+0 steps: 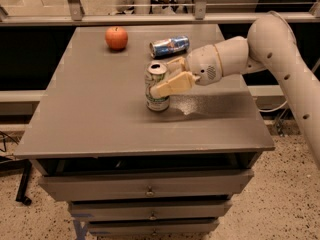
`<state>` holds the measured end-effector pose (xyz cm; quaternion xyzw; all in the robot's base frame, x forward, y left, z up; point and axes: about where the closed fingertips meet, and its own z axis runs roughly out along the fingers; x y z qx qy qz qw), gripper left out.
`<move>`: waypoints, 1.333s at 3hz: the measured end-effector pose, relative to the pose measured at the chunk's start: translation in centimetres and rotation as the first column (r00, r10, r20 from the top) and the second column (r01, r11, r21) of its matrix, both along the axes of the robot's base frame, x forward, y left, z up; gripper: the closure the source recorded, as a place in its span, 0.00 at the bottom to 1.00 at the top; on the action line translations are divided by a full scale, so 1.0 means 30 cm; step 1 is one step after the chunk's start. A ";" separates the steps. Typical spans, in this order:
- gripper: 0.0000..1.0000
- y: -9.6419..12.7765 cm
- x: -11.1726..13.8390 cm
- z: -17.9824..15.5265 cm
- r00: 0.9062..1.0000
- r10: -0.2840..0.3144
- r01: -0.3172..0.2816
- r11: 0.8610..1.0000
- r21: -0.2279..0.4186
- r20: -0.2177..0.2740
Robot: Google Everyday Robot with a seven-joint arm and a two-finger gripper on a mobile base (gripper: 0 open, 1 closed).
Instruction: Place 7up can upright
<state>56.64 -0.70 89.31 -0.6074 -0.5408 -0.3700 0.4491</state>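
Observation:
The 7up can [156,102], silver-white with green markings, stands upright on the grey table top [100,109], a little right of its middle. My gripper [161,78] reaches in from the right and has the can between its tan fingers. One finger [170,85] lies across the can's near side, and the other shows behind the can's rim. The can's base rests on the table.
A blue can [170,46] with red and white marks lies on its side behind the 7up can. A red apple [116,37] sits at the back left. My white arm [280,59] spans the table's right side. Drawers [145,189] are below the table top.

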 end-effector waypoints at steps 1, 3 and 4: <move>0.00 -0.010 -0.009 -0.003 1.000 0.027 -0.027 1.000 0.006 -0.010; 0.00 -0.138 -0.010 0.178 0.999 0.024 -0.022 0.999 -0.025 0.046; 0.00 -0.167 0.010 0.218 0.998 0.001 0.000 1.000 -0.008 0.062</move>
